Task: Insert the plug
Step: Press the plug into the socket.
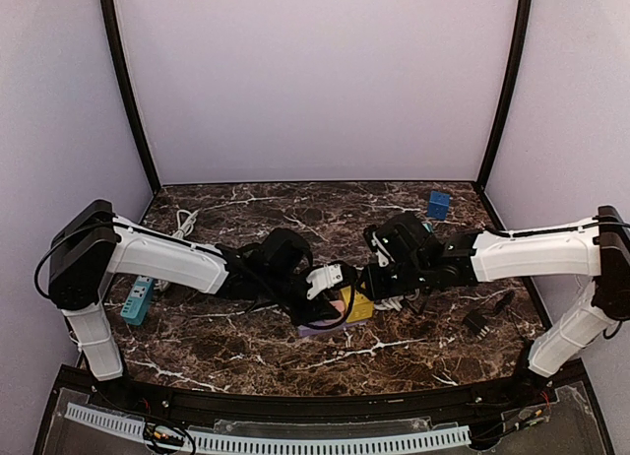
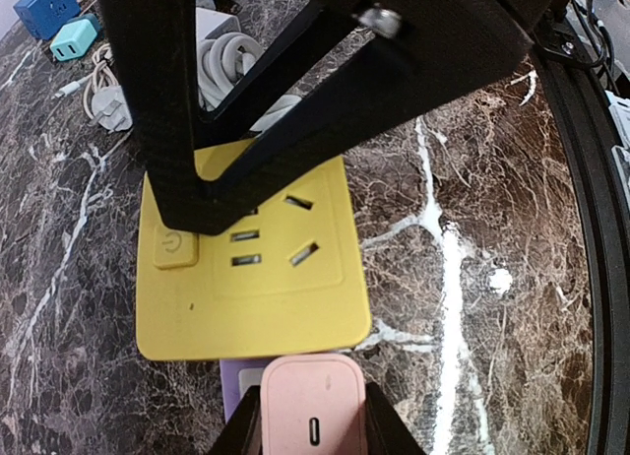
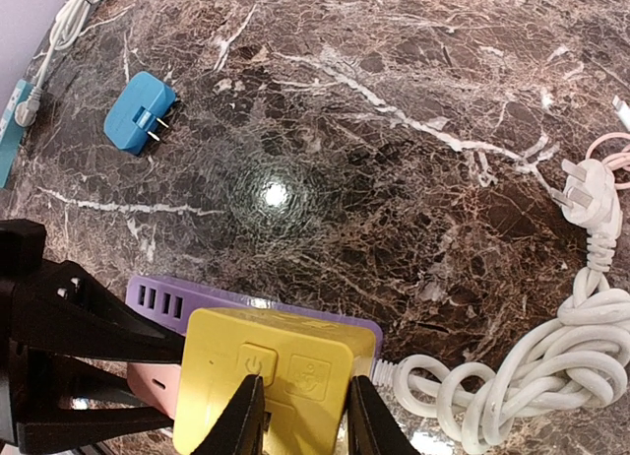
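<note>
Dark marble table (image 1: 246, 357); lilac walls (image 1: 315, 81); black corner posts (image 1: 128, 91).

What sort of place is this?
Probably a robot test booth: plain lilac walls box in a marble-look table, with a left arm, a right arm, a yellow power strip and a pink charger.

From high behind the near edge we are looking down across the dark marble tabletop (image 1: 246, 214). The two wrist cameras are hovering close, facing each other and tilted steeply down, and all three are sharing the yellow plastic socket block (image 1: 359, 305) (image 2: 295, 312) (image 3: 305, 361).
</note>
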